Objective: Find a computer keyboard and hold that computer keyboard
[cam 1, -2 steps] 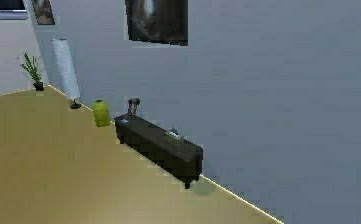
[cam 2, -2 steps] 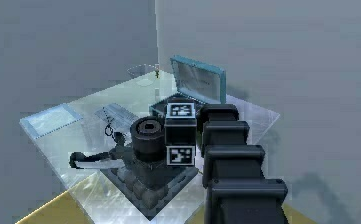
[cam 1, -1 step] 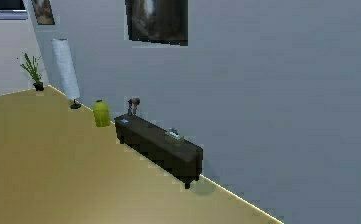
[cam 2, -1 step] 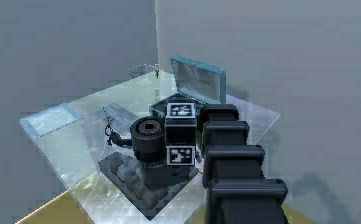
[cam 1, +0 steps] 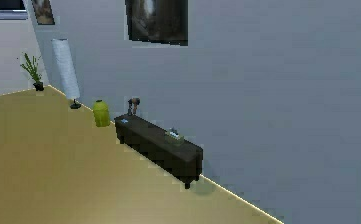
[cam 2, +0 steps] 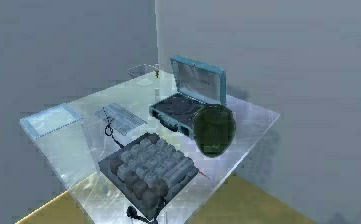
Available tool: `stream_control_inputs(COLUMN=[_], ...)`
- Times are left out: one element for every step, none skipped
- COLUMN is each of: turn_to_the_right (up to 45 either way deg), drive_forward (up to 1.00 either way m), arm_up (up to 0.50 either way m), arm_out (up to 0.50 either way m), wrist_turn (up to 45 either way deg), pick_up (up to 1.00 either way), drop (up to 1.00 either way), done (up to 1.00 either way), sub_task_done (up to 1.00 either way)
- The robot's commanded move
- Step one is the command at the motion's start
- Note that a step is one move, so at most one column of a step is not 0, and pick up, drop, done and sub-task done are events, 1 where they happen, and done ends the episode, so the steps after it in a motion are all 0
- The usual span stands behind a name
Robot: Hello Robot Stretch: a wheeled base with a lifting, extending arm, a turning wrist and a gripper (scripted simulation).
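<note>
Presumably light and stiff, the computer keyboard [cam 2: 148, 170] lies flat at the near corner of a glass table [cam 2: 243, 115], a dark slab of chunky grey keys near a dark green rounded object [cam 2: 215, 130]. I would grip one long edge; it may slide on glass. I cannot tell how the gripper's jaws stand.

Low dark cabinet [cam 1: 160, 147] against grey wall [cam 1: 278, 110], small items on top. Yellow-green bin [cam 1: 101, 112] beside it. White floor lamp [cam 1: 62, 68], potted plant [cam 1: 33, 71] farther left. Dark framed picture [cam 1: 156, 21] above.
</note>
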Motion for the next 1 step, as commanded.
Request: stream_control_inputs(turn_to_the_right=[0.0], drive_forward=[0.0], arm_up=[0.0], arm_out=[0.0], wrist_turn=[0.0], pick_up=[1.0], drop=[0.0], done=[0.0], sub_task_done=[0.0])
